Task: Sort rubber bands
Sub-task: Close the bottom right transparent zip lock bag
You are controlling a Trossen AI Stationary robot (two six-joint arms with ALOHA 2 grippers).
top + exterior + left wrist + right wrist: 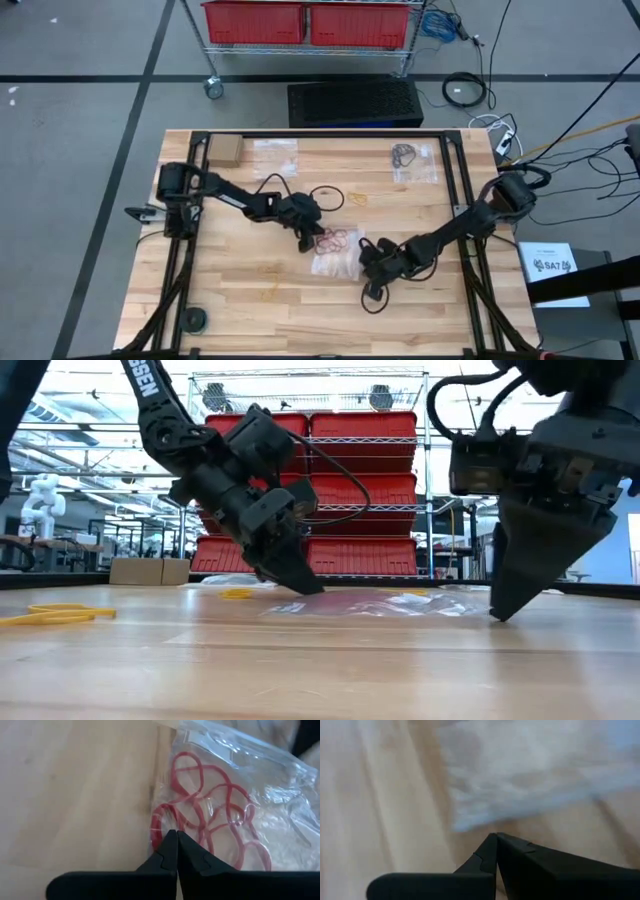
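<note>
Left end effector (176, 836), tips pressed together, pins the clear bag (335, 252) of red rubber bands (210, 815) to the tabletop (250, 290), likely steadying it; right end effector (496, 837) closed alongside.

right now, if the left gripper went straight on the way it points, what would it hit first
Most likely the clear bag holding the red bands. The left gripper, shut, sits at the bag's edge with its tips aimed into it. Whether they already touch the plastic is hard to tell, so the wood table underneath could come first.
</note>
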